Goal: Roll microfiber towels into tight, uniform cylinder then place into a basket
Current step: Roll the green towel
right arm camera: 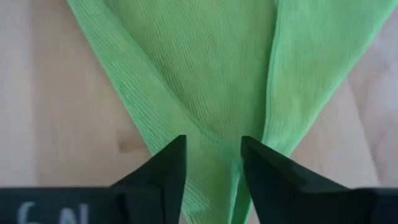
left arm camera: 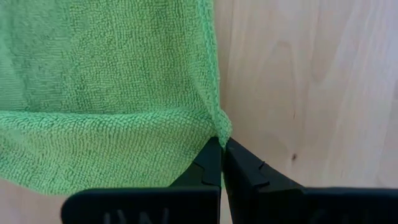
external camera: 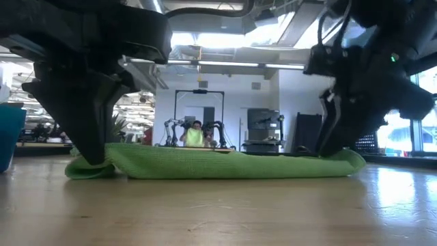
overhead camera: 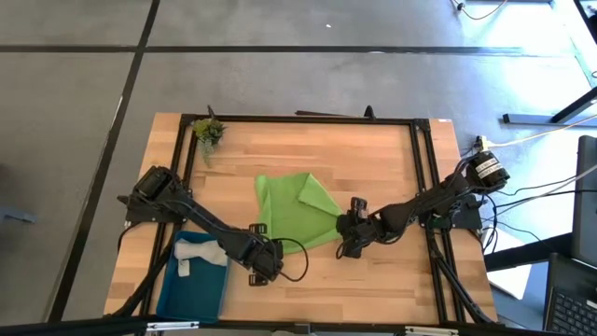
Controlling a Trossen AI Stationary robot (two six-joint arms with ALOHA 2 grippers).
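A lime green microfiber towel [overhead camera: 297, 210] lies loosely folded on the wooden table's middle; in the low view it is a long flat band [external camera: 218, 164]. My left gripper [left arm camera: 222, 142] is shut on the towel's near-left corner, seen at the band's left end [external camera: 92, 160]. My right gripper [right arm camera: 213, 140] is open at the towel's pointed right end [overhead camera: 347, 235], one finger on either side of the tip. The teal basket [overhead camera: 177, 294] stands at the near left, and a light grey towel [overhead camera: 201, 252] lies in it. My left gripper pinches the green towel's corner [left arm camera: 220, 127], where the hemmed edge meets a fold, between its two fingertips. The fingers come steeply from above. The corner stays low at the table, and the rest of the towel lies flat. My right gripper's fingers [right arm camera: 168, 168] flank the towel's pointed tip [right arm camera: 214, 162]; whether they touch it I cannot tell.
A small green plant sprig [overhead camera: 208, 131] lies at the table's far left corner. A black frame [overhead camera: 308, 119] runs along the table's far and side edges. Bare wood shows between the towel and the near edge.
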